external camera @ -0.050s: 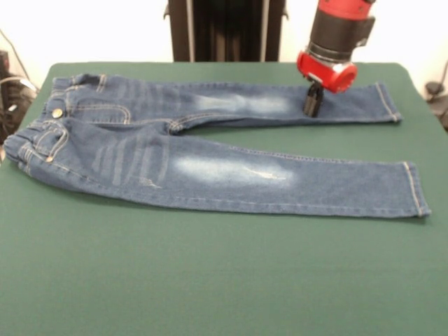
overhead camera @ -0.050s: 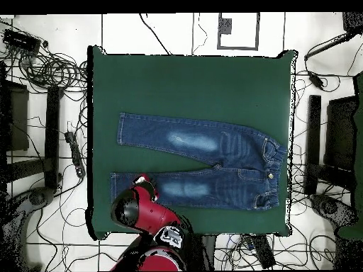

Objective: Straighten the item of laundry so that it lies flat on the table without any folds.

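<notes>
While the fingers (external camera @ -0.050s: pixel 312 103) press their dark tips down onto the denim, close together with no fabric visibly pinched between them, the sensible move is a slow drag toward the cuff so that leg is smoothed without bunching. Pressure should be light enough for the cloth to slide over the worktop (external camera @ -0.050s: pixel 210 280) rather than ruck up behind the tips; whether they are truly touching or just above the cloth is hard to tell.

Above the tips sits the red wrist, and the arm rises out of the front view at the top.

Their contact point is on the leg nearer the robot, roughly two-thirds along it toward the hem. The jeans (external camera @ -0.050s: pixel 210 168) lie lengthwise across the worktop, nearer the robot's edge than the opposite one, both legs spread in a narrow V and largely flat. Judging by this, little remains: the waistband end looks slightly rumpled and humped, so that corner probably needs attention next.
</notes>
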Action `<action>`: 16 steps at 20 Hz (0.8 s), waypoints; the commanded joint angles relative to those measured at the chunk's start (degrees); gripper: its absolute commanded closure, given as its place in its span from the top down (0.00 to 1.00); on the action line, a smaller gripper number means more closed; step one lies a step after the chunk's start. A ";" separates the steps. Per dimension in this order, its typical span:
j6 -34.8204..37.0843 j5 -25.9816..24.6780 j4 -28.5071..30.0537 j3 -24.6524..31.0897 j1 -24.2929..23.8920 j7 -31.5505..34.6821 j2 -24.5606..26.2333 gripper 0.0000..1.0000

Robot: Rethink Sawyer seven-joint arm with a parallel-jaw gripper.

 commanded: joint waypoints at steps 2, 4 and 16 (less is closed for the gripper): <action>-2.81 4.54 -0.61 9.27 0.88 17.63 8.62 0.00; -0.26 7.23 -0.55 8.53 3.25 17.55 7.37 0.00; 3.92 17.03 1.68 9.62 8.87 18.98 2.52 0.00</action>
